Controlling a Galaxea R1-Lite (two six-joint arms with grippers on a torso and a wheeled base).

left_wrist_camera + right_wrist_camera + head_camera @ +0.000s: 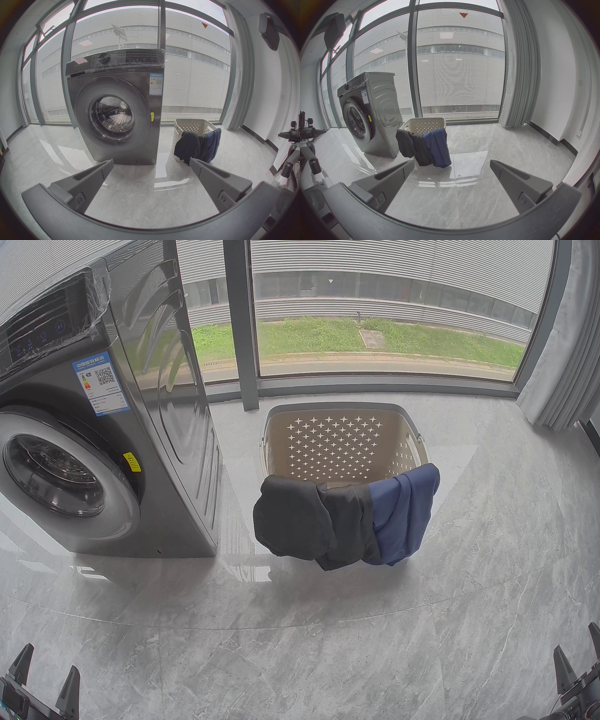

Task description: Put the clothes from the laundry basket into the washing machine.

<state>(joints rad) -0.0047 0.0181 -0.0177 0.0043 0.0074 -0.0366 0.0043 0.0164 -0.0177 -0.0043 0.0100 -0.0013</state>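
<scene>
The left gripper [50,657] is low at the near edge of the head view, on the robot's left. Its two dark fingers are wide apart and hold nothing. In the left wrist view the left gripper [150,162] points at the washing machine [120,106].

The right gripper [575,638] is low on the robot's right. Its fingers are wide apart too, with nothing between them. In the right wrist view the right gripper [451,162] points at the laundry basket [425,125].

Both grippers are well apart from the clothes, over a shiny grey stone floor [312,646].

Farther out, the clothes hang over the near rim of the laundry basket [342,440]. A black piece [294,521] is on the side nearer the washing machine. A blue piece [403,515] is on the other side. The two pieces touch, and the black one lies partly over the blue one. Most of the cloth hangs down the outside of the basket, close to the floor.

The basket is cream with little star holes in its walls. It stands on the floor just beside the washing machine [94,427], on the machine's right.

The washing machine is dark grey. Its round glass door [53,474] looks shut.

Behind them is a big window [387,302]. A grey curtain [562,365] hangs at its right side. Outside is green grass [350,337]
</scene>
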